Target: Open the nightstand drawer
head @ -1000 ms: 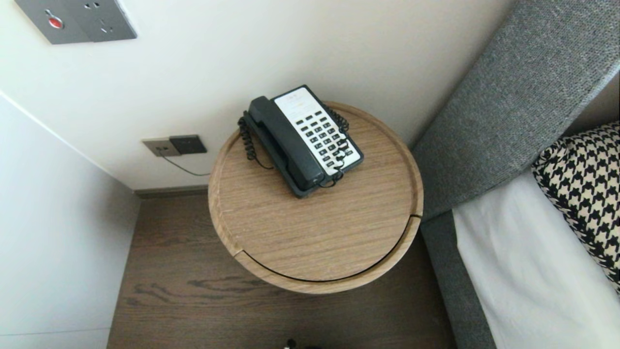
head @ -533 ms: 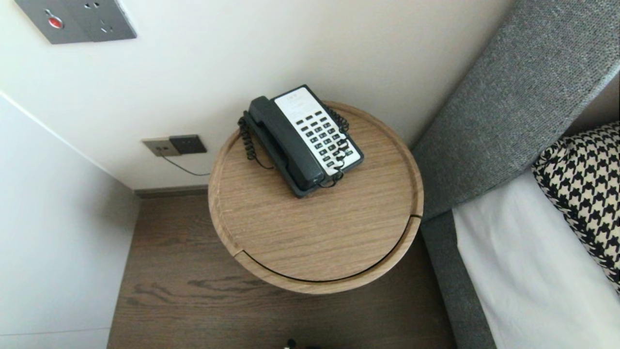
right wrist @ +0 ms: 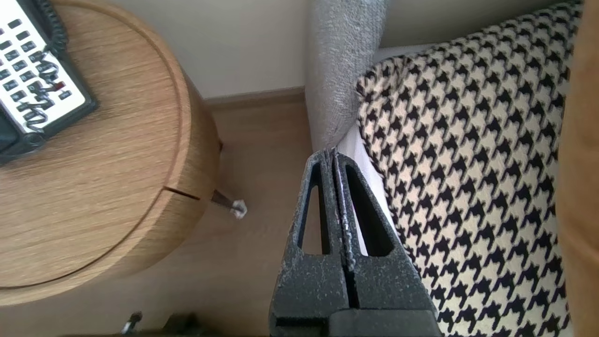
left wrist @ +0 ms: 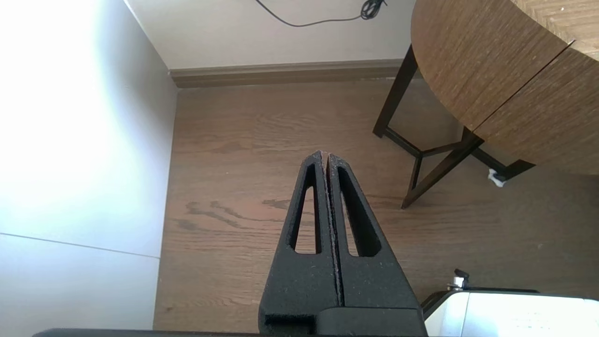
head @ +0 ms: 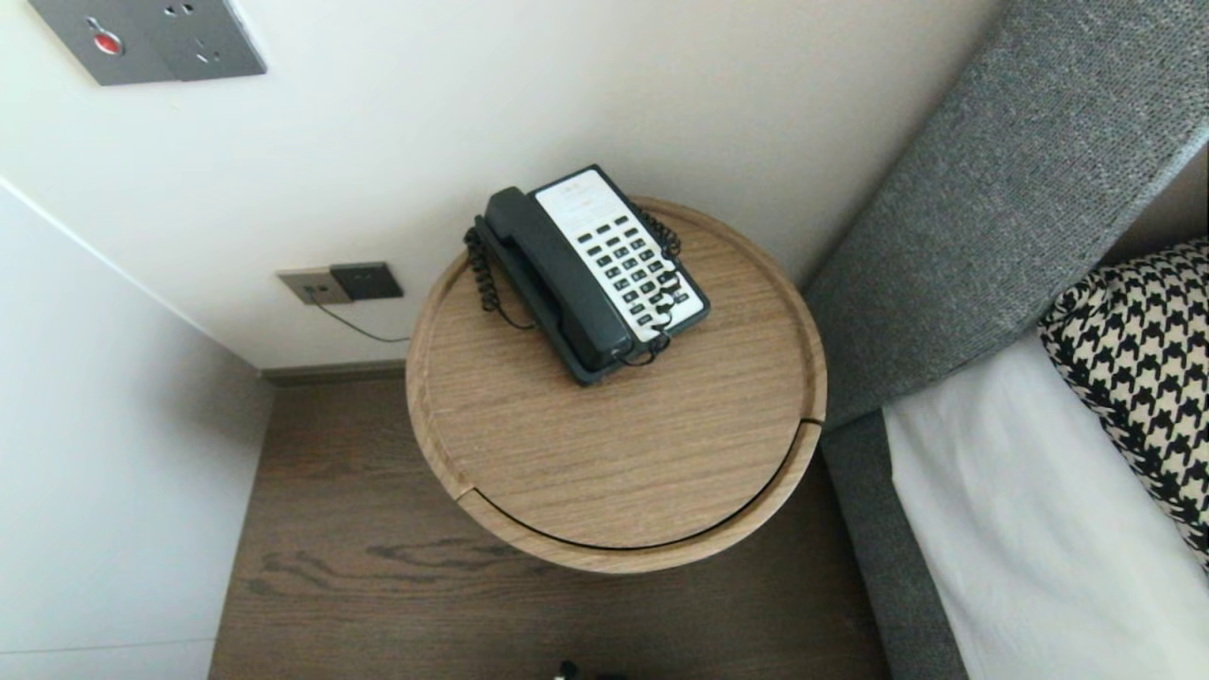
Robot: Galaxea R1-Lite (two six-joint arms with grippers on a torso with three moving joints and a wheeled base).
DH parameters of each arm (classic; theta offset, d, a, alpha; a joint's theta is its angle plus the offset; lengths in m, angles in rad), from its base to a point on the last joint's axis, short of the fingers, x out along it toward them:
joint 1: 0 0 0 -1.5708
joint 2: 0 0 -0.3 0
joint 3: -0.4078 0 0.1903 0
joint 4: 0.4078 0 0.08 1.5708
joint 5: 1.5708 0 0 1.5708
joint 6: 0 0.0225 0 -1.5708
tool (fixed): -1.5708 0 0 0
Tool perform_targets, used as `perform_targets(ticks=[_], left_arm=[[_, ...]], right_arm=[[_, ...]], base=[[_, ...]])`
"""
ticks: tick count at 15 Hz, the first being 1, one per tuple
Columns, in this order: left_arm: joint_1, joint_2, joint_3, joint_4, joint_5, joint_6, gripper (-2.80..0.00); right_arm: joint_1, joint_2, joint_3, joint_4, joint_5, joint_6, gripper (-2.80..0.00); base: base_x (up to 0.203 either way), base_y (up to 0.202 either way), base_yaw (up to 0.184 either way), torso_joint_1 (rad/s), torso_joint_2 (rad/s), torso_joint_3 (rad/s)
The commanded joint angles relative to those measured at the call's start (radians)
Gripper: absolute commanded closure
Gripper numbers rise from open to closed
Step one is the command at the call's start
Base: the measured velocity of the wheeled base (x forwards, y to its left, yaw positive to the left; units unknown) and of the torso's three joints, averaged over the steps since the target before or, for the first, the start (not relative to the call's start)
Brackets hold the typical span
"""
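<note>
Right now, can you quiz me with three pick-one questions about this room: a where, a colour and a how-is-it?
1. Where is the telephone?
A. on the bed
B. on the round table
C. on the floor
2. What colours is the pillow?
A. black and white
B. red
C. green
3. How is the right tool?
A. wide open
B. gripping the telephone
C. shut and empty
Answers:
1 B, it rests on the wooden top.
2 A, its check pattern is black and white.
3 C, it is closed tight with nothing in it.
</note>
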Motion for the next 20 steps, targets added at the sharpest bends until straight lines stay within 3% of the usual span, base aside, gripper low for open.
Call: perform_targets(ticks=[1, 7, 12, 20], left_arm=[[0.000, -0.002, 0.000, 0.000, 0.001, 0.000, 0.00], [0.000, -0.002, 0.000, 0.000, 0.001, 0.000, 0.00], [0.000, -0.002, 0.000, 0.000, 0.001, 0.000, 0.00], [0.000, -0.002, 0.000, 0.000, 0.001, 0.000, 0.00]], right_arm=[[0.032, 0.105, -0.127, 0.076, -0.001, 0.006, 0.00], [0.278, 0.295, -0.435, 0.323, -0.001, 0.137, 0.00], [0.403, 0.432, -0.450, 0.397, 0.052, 0.188, 0.00], [0.604, 0.680, -0.447, 0.396, 0.141, 0.250, 0.00]], base=[[0.000, 0.000, 0.000, 0.000, 0.00, 0.000], [0.000, 0.000, 0.000, 0.000, 0.00, 0.000], [0.000, 0.000, 0.000, 0.000, 0.00, 0.000], [0.000, 0.000, 0.000, 0.000, 0.00, 0.000]])
